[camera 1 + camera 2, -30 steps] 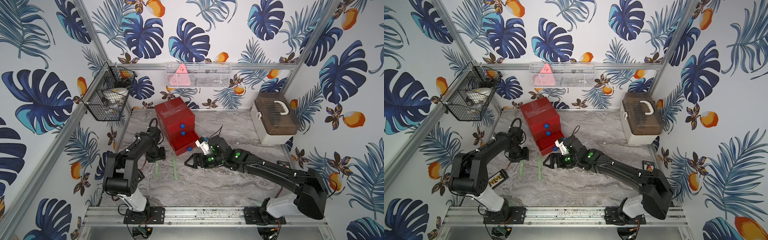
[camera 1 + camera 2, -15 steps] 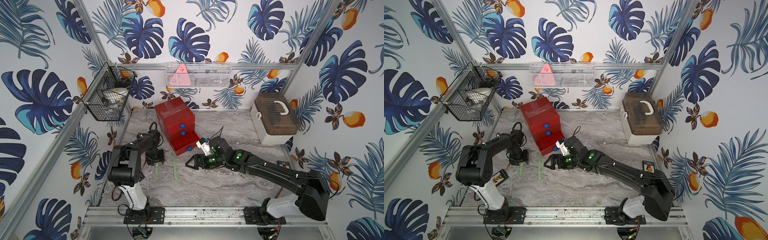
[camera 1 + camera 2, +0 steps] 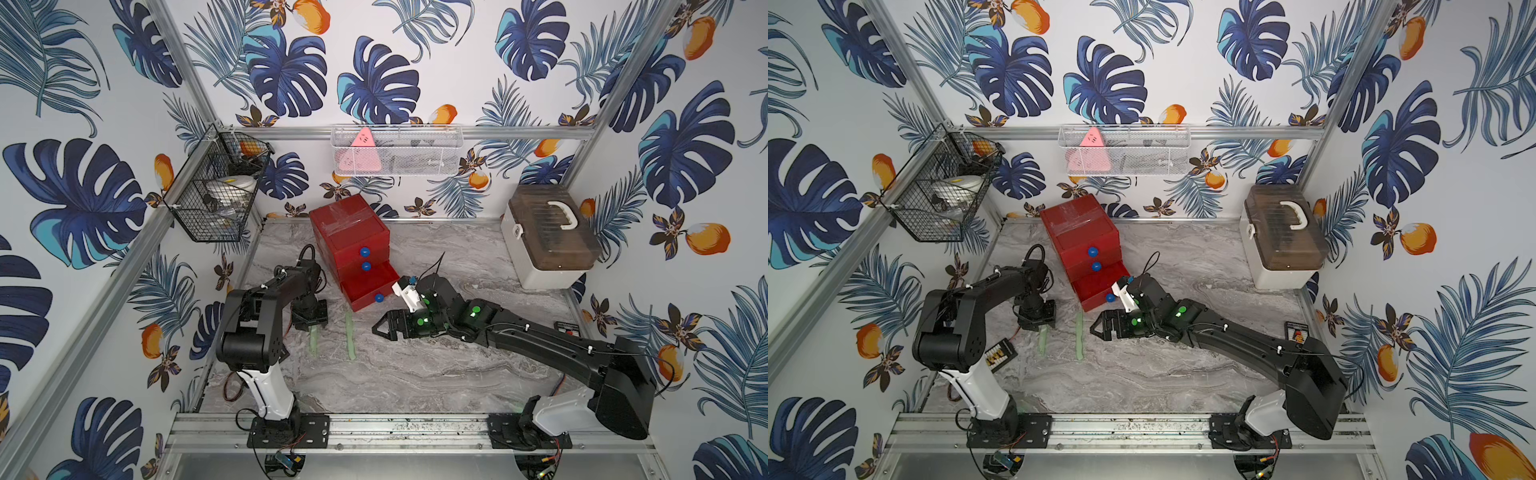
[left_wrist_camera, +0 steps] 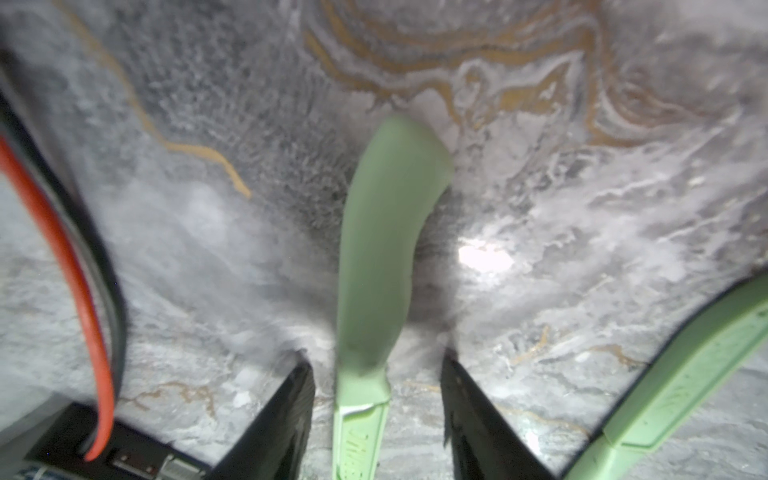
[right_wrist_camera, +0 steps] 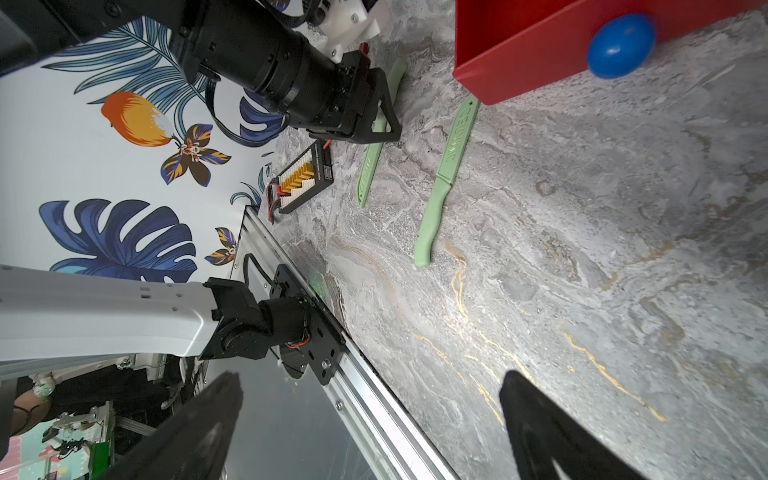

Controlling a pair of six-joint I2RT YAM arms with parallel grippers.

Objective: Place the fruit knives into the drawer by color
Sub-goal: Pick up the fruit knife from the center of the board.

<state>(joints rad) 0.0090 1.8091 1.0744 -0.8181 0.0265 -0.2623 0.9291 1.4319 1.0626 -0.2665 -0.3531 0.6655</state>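
Two mint-green fruit knives lie side by side on the marble table in front of the drawer (image 3: pixel 349 232), a red chest whose bottom drawer (image 3: pixel 370 286) is pulled out. My left gripper (image 3: pixel 309 326) points down over the left knife (image 3: pixel 312 343). In the left wrist view that knife (image 4: pixel 374 257) runs between the black fingers (image 4: pixel 286 415) with a gap on each side, so the left gripper (image 4: pixel 376 361) is open. The second knife (image 3: pixel 350 336) lies just to its right. My right gripper (image 3: pixel 382 330) hovers well up beside it, wide open and empty.
A white box with a brown lid (image 3: pixel 548 237) stands at the back right. A black wire basket (image 3: pixel 216 195) and a white mesh basket (image 3: pixel 395 151) hang on the walls. A small charger board (image 3: pixel 998 353) lies by the left arm's base.
My left gripper has come down toward the front over the left knife and its jaws have narrowed a little. The right arm has hardly moved.
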